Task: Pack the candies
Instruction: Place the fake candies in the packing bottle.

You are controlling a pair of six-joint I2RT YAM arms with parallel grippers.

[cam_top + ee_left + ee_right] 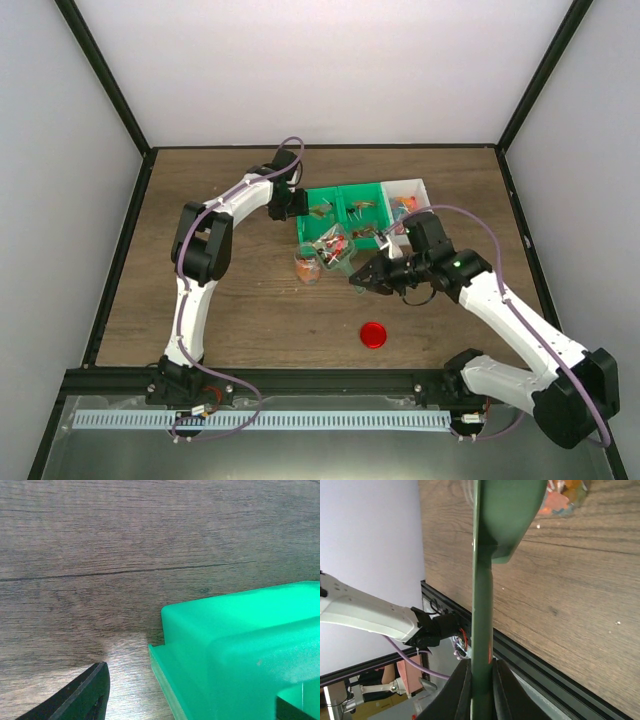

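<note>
Green scoop sits clamped by its handle in the right gripper; light, slippery candies likely suit scooping, while the left gripper gapes at the green bin.

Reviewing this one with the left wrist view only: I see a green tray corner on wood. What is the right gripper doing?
Observer: The right gripper is shut on the handle of a green scoop.
Operator: Where are the candies?
Observer: The candies lie in compartments of the green tray; more sit in a small clear jar just nearer the arms.
Operator: Jar capped?
Observer: No; the red lid lies apart on the table.
</note>
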